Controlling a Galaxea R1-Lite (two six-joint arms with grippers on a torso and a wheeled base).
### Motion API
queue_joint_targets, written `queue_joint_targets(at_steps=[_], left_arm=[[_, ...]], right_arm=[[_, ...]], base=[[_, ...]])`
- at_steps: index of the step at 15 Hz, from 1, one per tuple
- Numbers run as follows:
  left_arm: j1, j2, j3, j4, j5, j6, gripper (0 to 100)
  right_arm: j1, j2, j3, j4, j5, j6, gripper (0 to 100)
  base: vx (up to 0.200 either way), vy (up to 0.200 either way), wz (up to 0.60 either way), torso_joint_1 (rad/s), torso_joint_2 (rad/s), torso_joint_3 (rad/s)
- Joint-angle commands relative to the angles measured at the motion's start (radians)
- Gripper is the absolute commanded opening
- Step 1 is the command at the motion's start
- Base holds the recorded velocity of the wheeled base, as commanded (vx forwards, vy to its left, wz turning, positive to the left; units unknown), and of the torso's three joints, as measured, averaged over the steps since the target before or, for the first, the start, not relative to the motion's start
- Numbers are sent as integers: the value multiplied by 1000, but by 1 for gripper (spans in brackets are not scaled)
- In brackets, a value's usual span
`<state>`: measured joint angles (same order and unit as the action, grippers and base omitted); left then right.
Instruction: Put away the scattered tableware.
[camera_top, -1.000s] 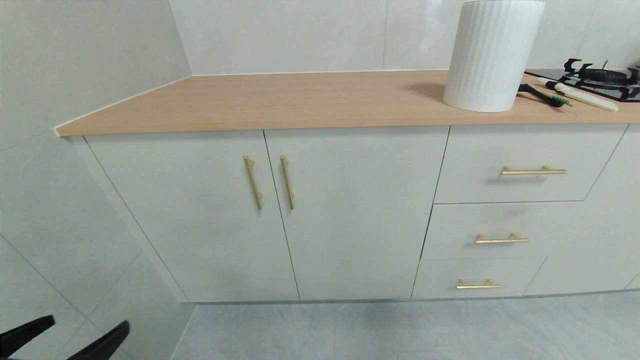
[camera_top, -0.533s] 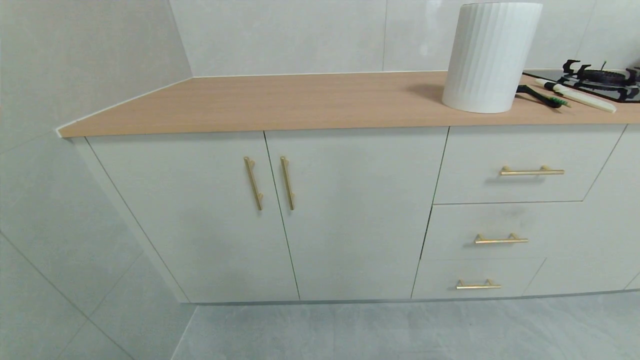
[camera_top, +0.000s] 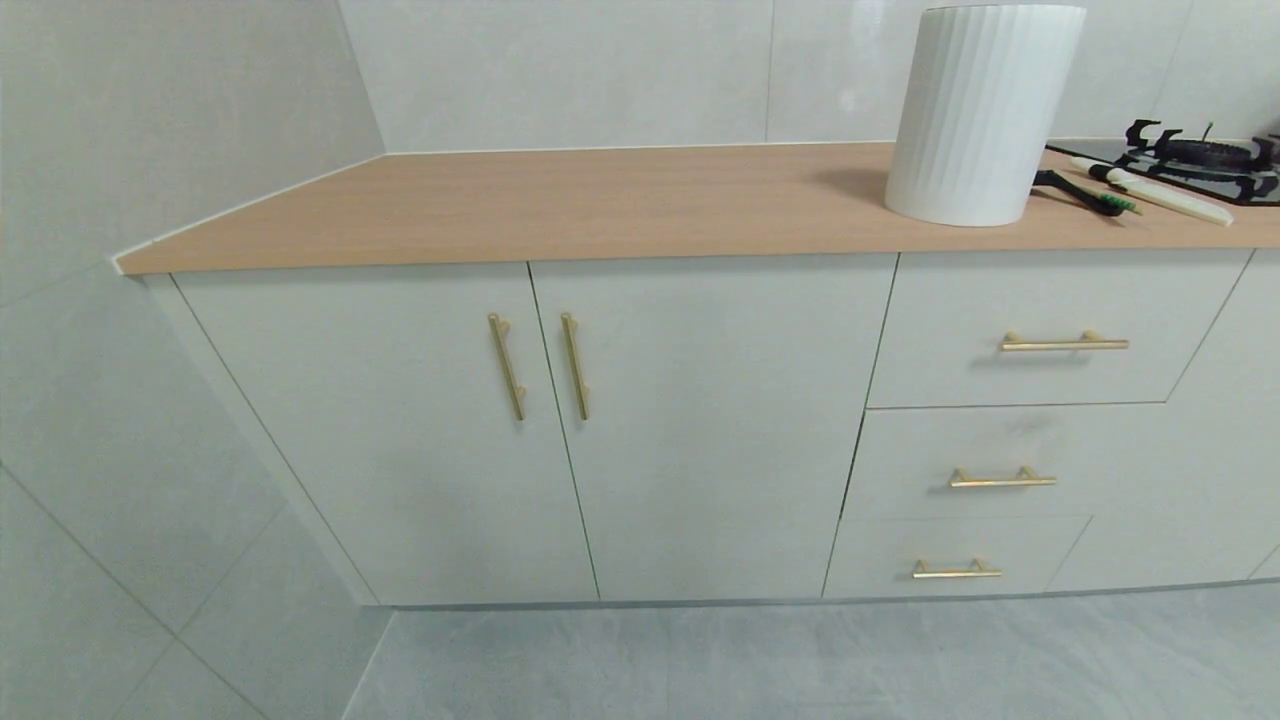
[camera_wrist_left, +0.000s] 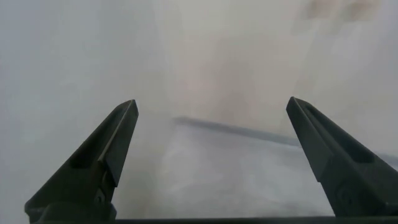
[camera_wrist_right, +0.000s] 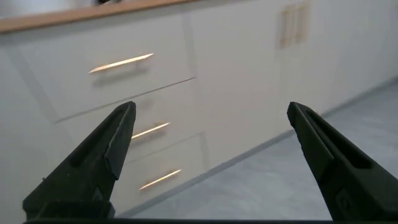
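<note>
Left gripper (camera_wrist_left: 211, 101) and right gripper (camera_wrist_right: 211, 106) gape — utensils (camera_top: 1150, 192) beside white canister (camera_top: 985, 110).

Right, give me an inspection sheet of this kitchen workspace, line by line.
Surface: wooden countertop, running above the cabinets.
Job's things: black-and-green utensil and cream utensil lying beside the white ribbed container, which stands upright.
Clutter: nothing seen.
Tools: left tool open, holding nothing; right tool open, holding nothing, facing the drawers.
Cables: nothing seen.
Surroundings: two cabinet doors and three drawers, shut, with gold handles; black stove burner; tiled wall.
</note>
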<state>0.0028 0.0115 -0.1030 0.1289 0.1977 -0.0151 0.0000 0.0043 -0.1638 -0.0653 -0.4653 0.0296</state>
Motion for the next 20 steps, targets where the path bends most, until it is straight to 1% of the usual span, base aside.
queue_joint_targets(at_steps=[1, 2, 3, 4, 5, 6, 8, 10, 11, 13, 20], left_arm=[[2, -10, 32, -25, -57, 0, 100], [2, -10, 42, -41, -87, 11, 100], [2, -10, 52, -61, -99, 27, 100], [0, -10, 88, -117, -113, 34, 100], [0, -10, 103, -137, -144, 30, 100], [0, -10, 103, -130, -162, 29, 100], [0, -10, 103, -130, -161, 26, 100], [-1, -10, 103, -130, -161, 20, 100], [0, -10, 101, -130, -161, 9, 100], [0, -10, 101, -130, -161, 9, 100], [0, -11, 103, -130, -161, 9, 100]], right_arm=[[-2, -4, 113, -51, 85, 0, 100], [-2, -4, 142, -51, 117, -31, 100], [-2, -4, 164, -42, 146, -57, 100], [-2, -4, 164, 5, 183, -59, 100], [-2, -4, 164, 5, 189, -56, 100], [-2, -4, 164, 4, 191, -48, 100], [-2, -3, 164, 5, 208, -30, 100], [-2, -4, 164, 5, 292, -30, 100], [-2, -3, 164, 68, 412, -28, 100], [-2, -3, 164, 58, 435, -28, 100], [-2, -4, 164, 58, 433, -27, 100]], base=[[0, 0, 0, 0, 0, 0], [0, 0, 0, 0, 0, 0], [0, 0, 0, 0, 0, 0], [0, 0, 0, 0, 0, 0], [0, 0, 0, 0, 0, 0], [0, 0, 0, 0, 0, 0], [0, 0, 0, 0, 0, 0], [0, 0, 0, 0, 0, 0], [0, 0, 0, 0, 0, 0], [0, 0, 0, 0, 0, 0], [0, 0, 0, 0, 0, 0]])
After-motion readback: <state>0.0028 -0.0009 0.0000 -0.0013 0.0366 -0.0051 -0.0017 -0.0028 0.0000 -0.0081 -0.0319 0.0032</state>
